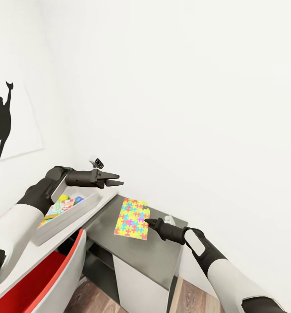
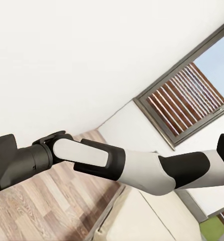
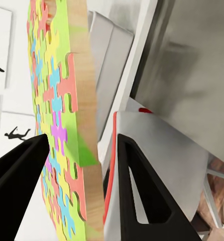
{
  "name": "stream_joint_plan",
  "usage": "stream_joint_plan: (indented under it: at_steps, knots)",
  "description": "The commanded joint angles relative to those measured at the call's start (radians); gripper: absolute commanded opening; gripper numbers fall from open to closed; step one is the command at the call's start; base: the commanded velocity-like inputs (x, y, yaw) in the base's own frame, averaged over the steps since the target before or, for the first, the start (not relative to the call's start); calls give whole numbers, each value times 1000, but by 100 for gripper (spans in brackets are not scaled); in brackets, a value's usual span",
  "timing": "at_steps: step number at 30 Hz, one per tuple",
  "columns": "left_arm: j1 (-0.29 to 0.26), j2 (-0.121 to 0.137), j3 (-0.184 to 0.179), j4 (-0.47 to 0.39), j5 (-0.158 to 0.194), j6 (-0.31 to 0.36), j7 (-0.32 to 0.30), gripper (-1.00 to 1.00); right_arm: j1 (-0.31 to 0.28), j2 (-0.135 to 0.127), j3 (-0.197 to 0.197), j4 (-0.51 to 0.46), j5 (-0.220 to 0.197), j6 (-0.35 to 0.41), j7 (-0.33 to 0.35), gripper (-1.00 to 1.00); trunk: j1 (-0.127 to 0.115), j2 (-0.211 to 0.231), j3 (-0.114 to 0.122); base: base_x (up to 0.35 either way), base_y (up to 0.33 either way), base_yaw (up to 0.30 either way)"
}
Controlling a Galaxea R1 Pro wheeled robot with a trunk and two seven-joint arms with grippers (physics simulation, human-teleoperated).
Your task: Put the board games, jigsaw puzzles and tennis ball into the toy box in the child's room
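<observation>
One puzzle (image 1: 132,218) is in your right gripper (image 1: 148,222), held up over the dark desk (image 1: 141,254) near the wall. In the right wrist view the board (image 3: 59,125) stands edge-on between the two black fingers (image 3: 137,191); they sit on either side of it, but you cannot tell from that view whether both pads press the board. In the head view the fingertips meet the puzzle's right edge and the board hangs tilted, its patchwork face toward the camera.

Your left gripper (image 1: 112,179) hovers above the toy box (image 1: 71,216), pointing right, with nothing in it; its fingers are wide open, with a wide gap at the tips. The box sits on the pale table (image 1: 28,256), just left of the dark desk, and colourful toys (image 1: 62,206) already lie inside, including something yellow-green near the top. A red and white chair (image 1: 54,278) stands in front of the table. A black silhouette picture (image 1: 4,119) hangs on the left wall. The left wrist view shows your right arm (image 2: 117,163), a window (image 2: 192,95) and plank floor (image 2: 36,211).
</observation>
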Motion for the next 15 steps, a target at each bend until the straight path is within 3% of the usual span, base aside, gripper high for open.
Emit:
stream_joint_plan:
  at_steps: [1,15]
  knots:
    - [-1,1,-4,0,1,11,-5,100,-1,0,2,0,-3,3,1,-100,1,-1,0,0,0,71]
    - [-1,2,-4,0,1,10,-5,100,-1,0,2,0,-4,3,1,-100,1,-1,22,0,0,71]
